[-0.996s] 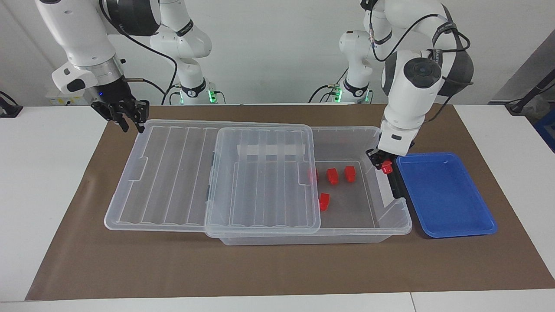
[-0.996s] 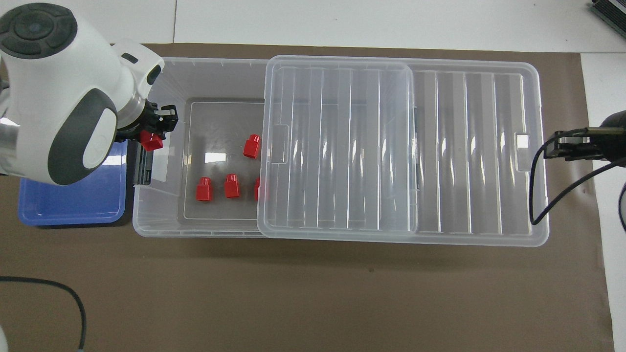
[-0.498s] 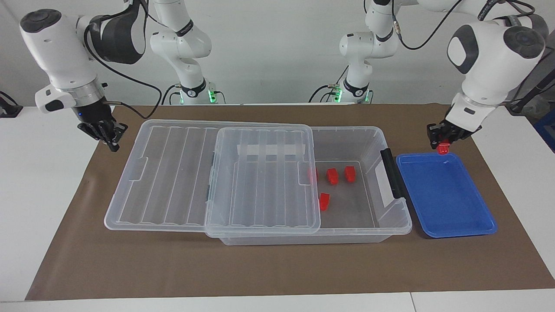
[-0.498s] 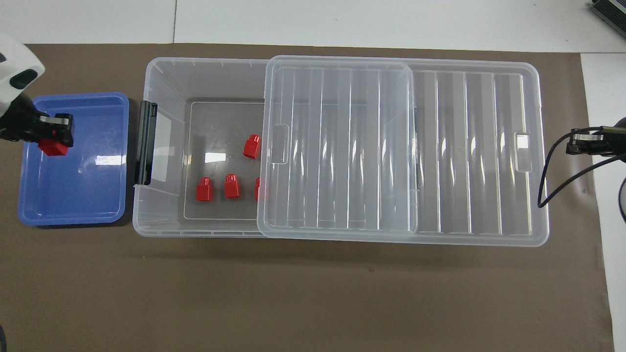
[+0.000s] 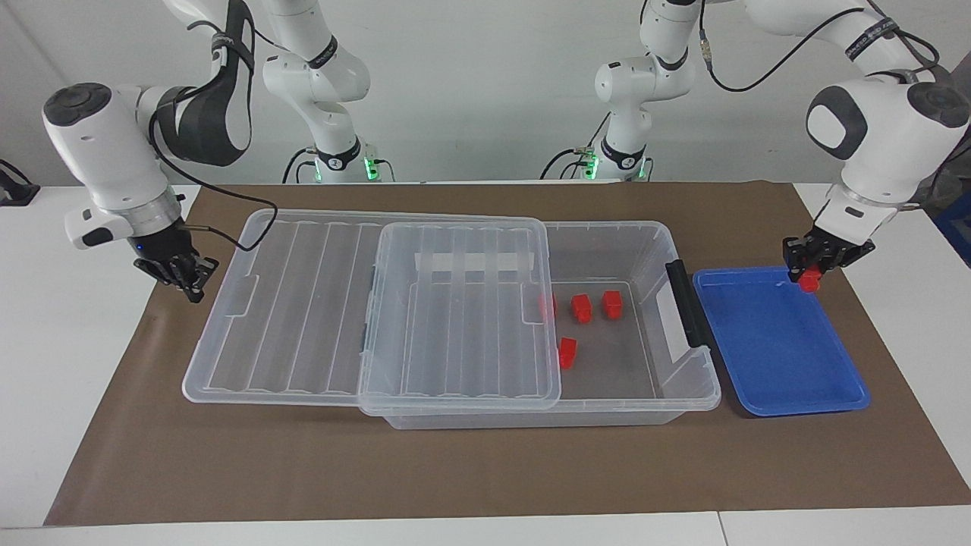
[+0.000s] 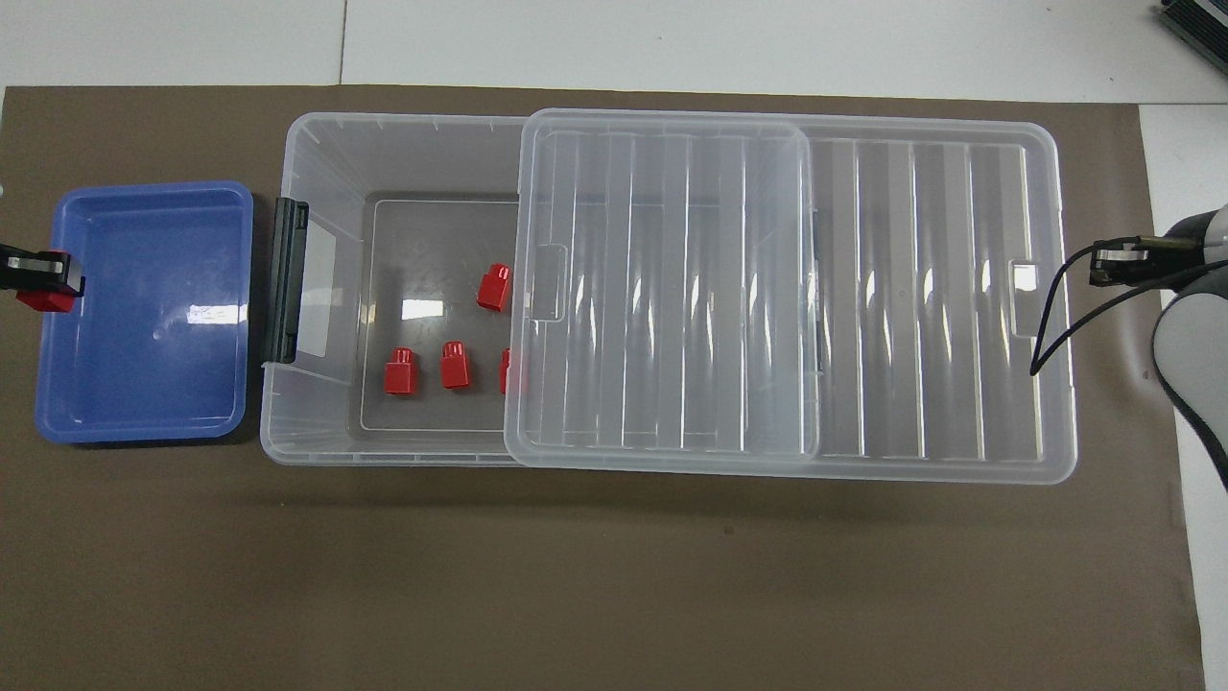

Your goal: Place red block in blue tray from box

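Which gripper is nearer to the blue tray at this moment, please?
Left. The left gripper, shut on a red block, hangs over the blue tray's outer rim. The right gripper moves down beside the box's slid-off lid at the table's right-arm end.

White counter (image 5: 76,341) carries a brown mat (image 5: 485,470) across its middle; on the mat sit the box (image 5: 622,409) centrally and the blue tray (image 5: 781,341) toward the left arm's edge.
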Action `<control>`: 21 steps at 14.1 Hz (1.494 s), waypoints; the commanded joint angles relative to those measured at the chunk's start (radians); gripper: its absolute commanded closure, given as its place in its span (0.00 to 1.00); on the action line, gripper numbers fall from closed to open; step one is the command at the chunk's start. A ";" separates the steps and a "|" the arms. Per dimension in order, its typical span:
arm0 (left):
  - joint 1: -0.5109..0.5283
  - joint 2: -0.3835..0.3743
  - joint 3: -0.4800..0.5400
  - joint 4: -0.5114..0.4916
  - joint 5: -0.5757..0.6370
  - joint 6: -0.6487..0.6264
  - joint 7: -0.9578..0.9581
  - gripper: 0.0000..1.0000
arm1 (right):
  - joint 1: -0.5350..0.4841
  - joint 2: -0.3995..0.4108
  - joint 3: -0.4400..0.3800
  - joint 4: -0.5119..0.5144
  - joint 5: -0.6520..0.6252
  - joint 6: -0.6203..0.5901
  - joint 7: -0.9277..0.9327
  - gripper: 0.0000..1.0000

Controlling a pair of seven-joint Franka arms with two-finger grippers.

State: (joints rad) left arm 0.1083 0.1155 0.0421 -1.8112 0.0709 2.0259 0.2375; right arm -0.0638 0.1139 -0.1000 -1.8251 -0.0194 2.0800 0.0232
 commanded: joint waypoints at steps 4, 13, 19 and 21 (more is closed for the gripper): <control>0.045 -0.022 -0.007 -0.224 -0.022 0.324 0.034 1.00 | 0.009 0.023 0.025 0.004 0.007 0.022 -0.025 1.00; 0.028 0.173 -0.008 -0.237 -0.025 0.559 0.020 1.00 | 0.012 0.023 0.143 0.004 0.009 0.000 -0.034 1.00; 0.028 0.193 -0.011 -0.238 -0.072 0.577 0.020 1.00 | 0.013 0.021 0.249 0.004 0.009 -0.049 -0.031 1.00; 0.028 0.196 -0.011 -0.238 -0.074 0.585 0.019 1.00 | 0.013 0.018 0.276 0.004 0.009 -0.066 -0.029 1.00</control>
State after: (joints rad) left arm 0.1391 0.3020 0.0290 -2.0460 0.0187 2.5807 0.2502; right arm -0.0434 0.1332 0.1483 -1.8244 -0.0192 2.0388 0.0178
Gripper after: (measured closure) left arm 0.656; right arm 0.991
